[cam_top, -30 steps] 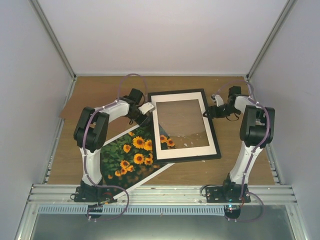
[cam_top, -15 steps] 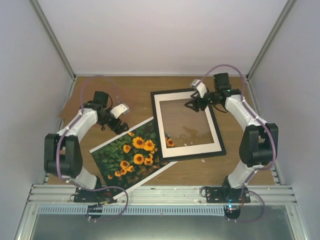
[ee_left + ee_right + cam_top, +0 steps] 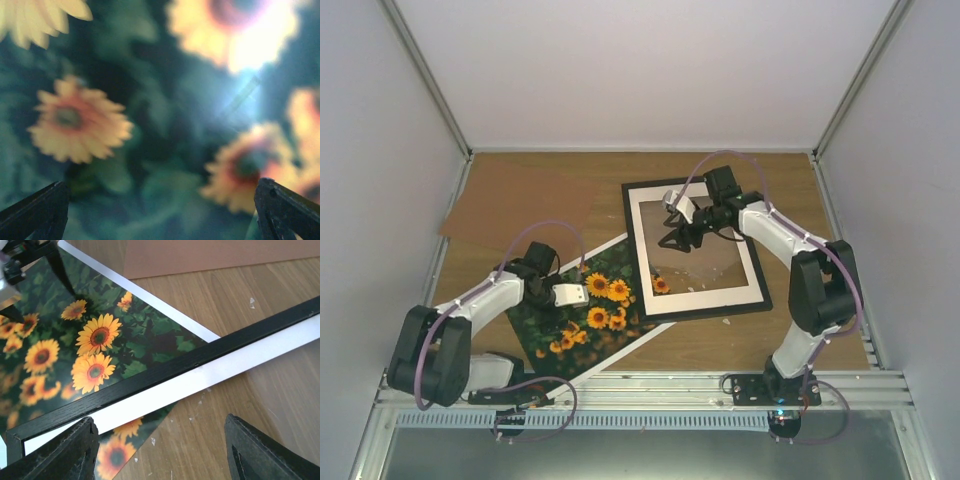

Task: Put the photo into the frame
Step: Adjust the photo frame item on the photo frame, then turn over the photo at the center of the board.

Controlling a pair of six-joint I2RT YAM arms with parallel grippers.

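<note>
Wooden brown tabletop (image 3: 720, 345) carries the large rectangular paper photo (image 3: 580, 320) of orange sunflowers, lying flat directly beneath the left gripper (image 3: 160, 215), whose jaws are spread wide around nothing. One corner of the photo runs under the thin black rectangular frame (image 3: 165, 371) and its white mat board (image 3: 225, 369), just below the right gripper (image 3: 160, 452), whose fingers likewise stand apart, gripping nothing.

place: probably lab test cell | white enclosure walls (image 3: 640, 70) | aluminium rail (image 3: 640, 385) | wooden table (image 3: 790, 335)

top: bright, even, soft shadows | left wrist: photo (image 3: 150, 150) blurred, glare upper right | right wrist: sharp
</note>
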